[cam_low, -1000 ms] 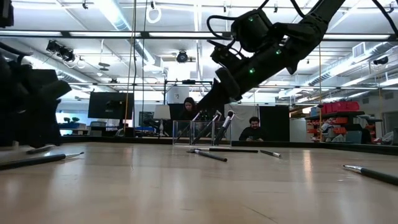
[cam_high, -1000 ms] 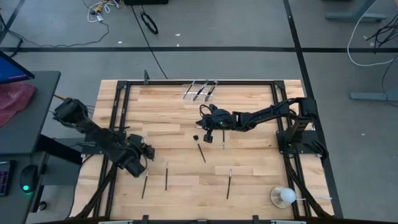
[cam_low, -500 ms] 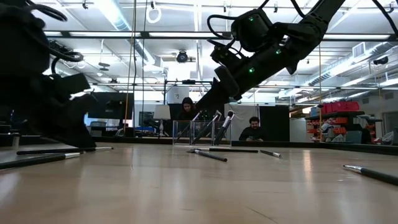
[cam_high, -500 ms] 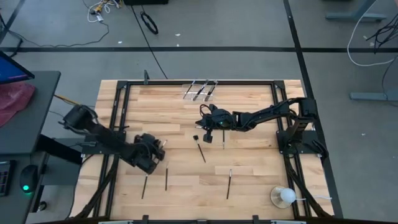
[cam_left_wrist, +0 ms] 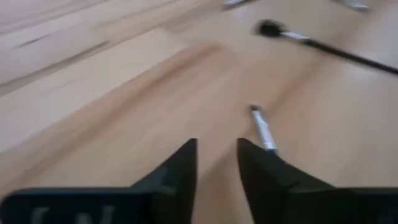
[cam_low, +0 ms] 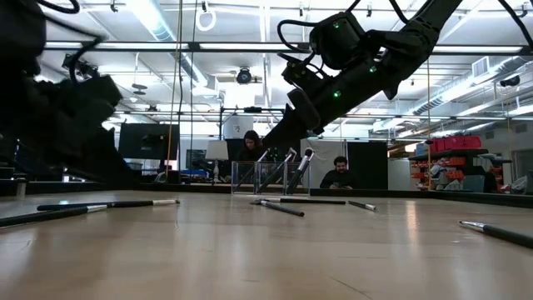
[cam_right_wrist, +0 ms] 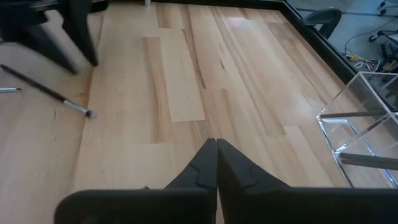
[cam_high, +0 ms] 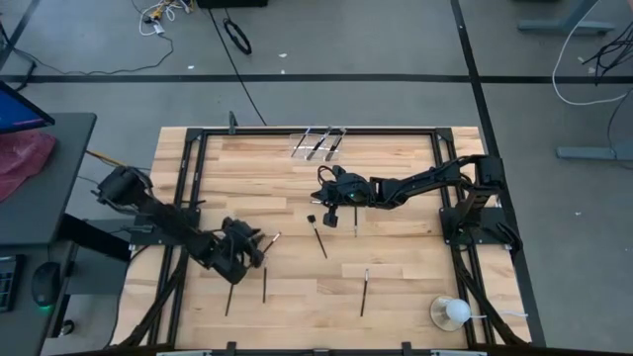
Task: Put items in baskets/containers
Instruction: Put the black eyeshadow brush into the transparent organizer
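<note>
The left hand [cam_high: 259, 244] is seen low over the wooden worktop [cam_high: 396, 257], near its left front part. Its fingers [cam_left_wrist: 180, 168] are held a little apart, with a narrow gap between them, and nothing is gripped. In the left wrist view a brush [cam_left_wrist: 262, 127] lies on the wood just ahead of the fingertips, apart from them.

The right hand [cam_high: 329, 203] is held above the middle of the worktop. In the right wrist view its fingers [cam_right_wrist: 202, 165] are pressed together and nothing is seen between them.

The clear holder [cam_high: 318, 143] stands at the far edge of the worktop, and a few brushes [cam_high: 315, 144] are already seen leaning inside it. Other brushes are scattered on the wood: one [cam_high: 320, 235] with a dark tip near the middle, just in front of the right hand, two [cam_high: 264, 281] by the left hand, and one [cam_high: 363, 293] toward the front right. A white ball [cam_high: 455, 312] on a clear base is placed at the front right corner.
</note>
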`<state>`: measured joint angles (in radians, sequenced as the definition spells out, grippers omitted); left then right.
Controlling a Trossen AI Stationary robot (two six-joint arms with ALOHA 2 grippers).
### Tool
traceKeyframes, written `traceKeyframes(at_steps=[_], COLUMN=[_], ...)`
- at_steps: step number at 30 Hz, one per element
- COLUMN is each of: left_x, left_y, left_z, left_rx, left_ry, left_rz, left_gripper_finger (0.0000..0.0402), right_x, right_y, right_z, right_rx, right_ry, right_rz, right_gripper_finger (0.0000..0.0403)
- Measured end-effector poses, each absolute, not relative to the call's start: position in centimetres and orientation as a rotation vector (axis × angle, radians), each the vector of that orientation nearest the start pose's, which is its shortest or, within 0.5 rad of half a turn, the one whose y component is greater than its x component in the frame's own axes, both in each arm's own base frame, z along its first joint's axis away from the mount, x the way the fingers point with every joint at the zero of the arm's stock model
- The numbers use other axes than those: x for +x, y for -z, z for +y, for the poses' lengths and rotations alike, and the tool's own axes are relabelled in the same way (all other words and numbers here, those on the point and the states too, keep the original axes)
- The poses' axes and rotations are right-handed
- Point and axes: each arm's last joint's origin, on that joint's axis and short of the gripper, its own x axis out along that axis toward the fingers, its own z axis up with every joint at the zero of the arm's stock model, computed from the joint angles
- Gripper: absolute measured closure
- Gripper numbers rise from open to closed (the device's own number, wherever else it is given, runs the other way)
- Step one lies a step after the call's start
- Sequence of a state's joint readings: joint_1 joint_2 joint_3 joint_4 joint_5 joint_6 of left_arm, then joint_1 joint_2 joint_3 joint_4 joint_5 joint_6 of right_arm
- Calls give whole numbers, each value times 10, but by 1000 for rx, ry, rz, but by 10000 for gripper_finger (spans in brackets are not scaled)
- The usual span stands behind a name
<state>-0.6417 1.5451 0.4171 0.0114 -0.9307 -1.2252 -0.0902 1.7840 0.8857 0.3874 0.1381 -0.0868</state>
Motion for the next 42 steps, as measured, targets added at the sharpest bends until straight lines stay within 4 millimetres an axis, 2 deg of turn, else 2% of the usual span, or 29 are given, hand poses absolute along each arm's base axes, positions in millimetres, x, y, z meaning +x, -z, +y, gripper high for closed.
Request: traceKeyframes(at_steps=[4,6,11,17,22,33,42], left_x=[191,196,205,206,206,222,238], left_y=[-95,-92,-77,-70,-67,-67,-71], left_z=[-117,-117,-116,-111,-104,-78,-51], left_rx=[-302,-288,-259,-221,-190,-119,-65], left_ry=[-559,-543,-498,-523,-550,-519,-460], left_rz=[462,455,511,542,598,699,684], left_gripper_finger=[204,182,171,210,261,383,385], right_x=[358,358,358,359,359,359,358], right_y=[-161,-161,-161,-162,-162,-162,-162], right_z=[-36,-36,-36,-36,-36,-36,-36], right_rx=[-97,-96,-96,-96,-96,-97,-97], right_ry=[202,202,202,202,202,202,202], right_rz=[511,506,505,503,503,502,505], right_gripper_finger=[399,399,399,399,399,399,399])
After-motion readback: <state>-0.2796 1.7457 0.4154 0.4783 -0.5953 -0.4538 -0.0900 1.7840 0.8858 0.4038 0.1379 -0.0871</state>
